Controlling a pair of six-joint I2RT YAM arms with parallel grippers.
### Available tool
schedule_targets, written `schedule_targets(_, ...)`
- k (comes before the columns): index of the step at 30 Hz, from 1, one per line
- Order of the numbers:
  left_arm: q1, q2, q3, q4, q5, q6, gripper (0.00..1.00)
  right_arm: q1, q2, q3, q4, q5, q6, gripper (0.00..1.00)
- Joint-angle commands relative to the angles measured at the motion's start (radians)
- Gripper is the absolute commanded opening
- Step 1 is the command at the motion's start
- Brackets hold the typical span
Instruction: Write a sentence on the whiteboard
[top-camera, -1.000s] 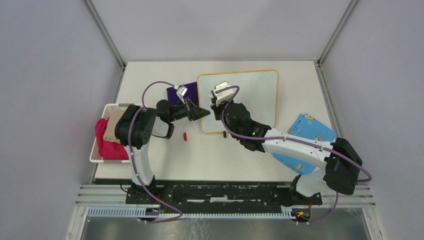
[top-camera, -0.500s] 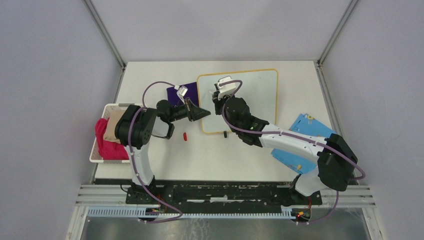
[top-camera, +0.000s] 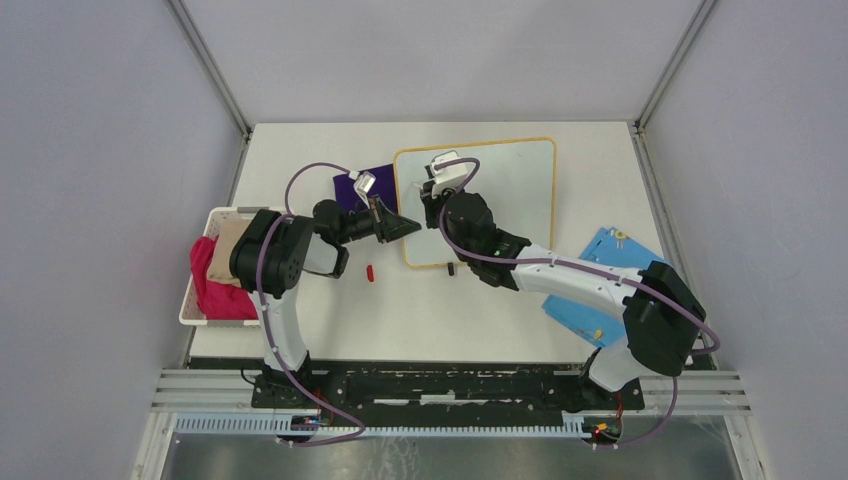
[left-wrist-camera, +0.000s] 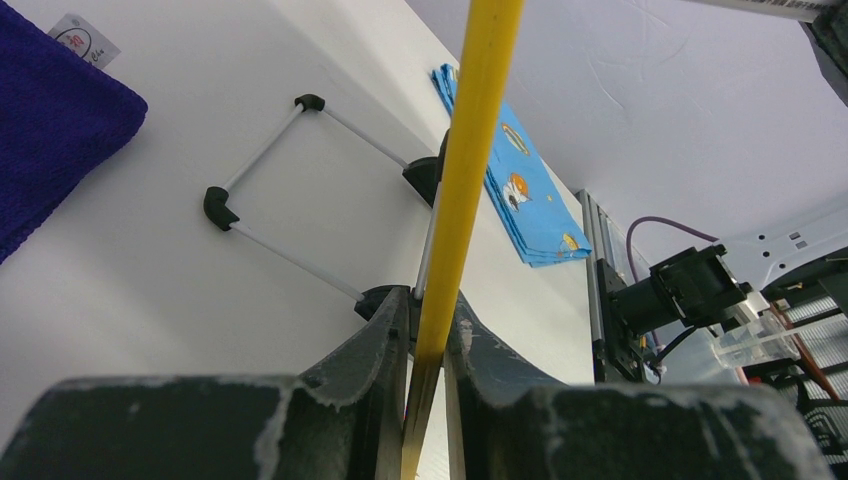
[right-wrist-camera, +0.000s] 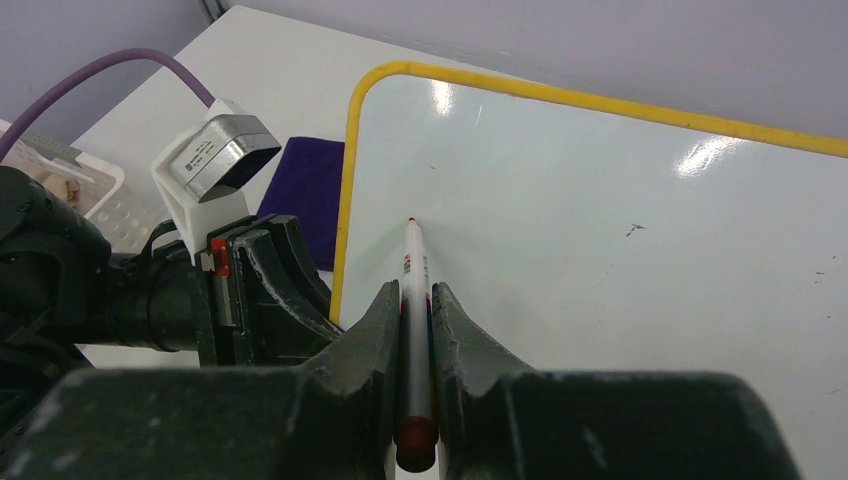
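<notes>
The whiteboard (top-camera: 510, 190), glossy white with a yellow frame, stands at the back middle of the table. My left gripper (top-camera: 410, 228) is shut on its left frame edge; in the left wrist view the yellow frame (left-wrist-camera: 480, 100) runs up between the fingers (left-wrist-camera: 375, 345), with the wire stand (left-wrist-camera: 265, 150) behind. My right gripper (right-wrist-camera: 412, 297) is shut on a white marker (right-wrist-camera: 415, 300) with a red end. The marker's tip touches the whiteboard (right-wrist-camera: 620, 240) near its left edge. The sentence is out of view; the board face that shows is blank.
A purple cloth (top-camera: 352, 186) lies just left of the board. A small red cap (top-camera: 370, 272) rests on the table in front of it. A white basket (top-camera: 200, 300) with pink and tan cloths stands at the left edge, a blue patterned sheet (top-camera: 620, 262) at the right.
My right gripper has carried the marker a little farther back and left over the board, its forearm swinging along. The left gripper has stayed clamped on the frame.
</notes>
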Motion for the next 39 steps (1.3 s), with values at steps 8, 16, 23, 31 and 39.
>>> schedule_targets(8, 0.003, 0.004, -0.001, 0.016, -0.007, 0.034, 0.02, -0.039, -0.012, 0.008, 0.021, 0.012, 0.041, 0.0)
schedule_targets(16, 0.003, 0.007, -0.002, 0.013, -0.006, 0.037, 0.02, -0.068, -0.064, -0.069, 0.015, 0.042, 0.052, 0.0)
schedule_targets(23, 0.003, 0.005, -0.003, 0.011, -0.006, 0.039, 0.02, -0.096, -0.11, -0.119, 0.015, 0.055, 0.057, 0.0)
schedule_targets(31, 0.003, -0.002, -0.004, 0.011, -0.005, 0.041, 0.02, -0.098, -0.16, -0.168, 0.122, -0.1, 0.032, 0.0)
schedule_targets(39, 0.0, -0.01, -0.005, 0.004, -0.003, 0.045, 0.02, -0.083, -0.162, -0.141, 0.124, -0.146, 0.009, 0.0)
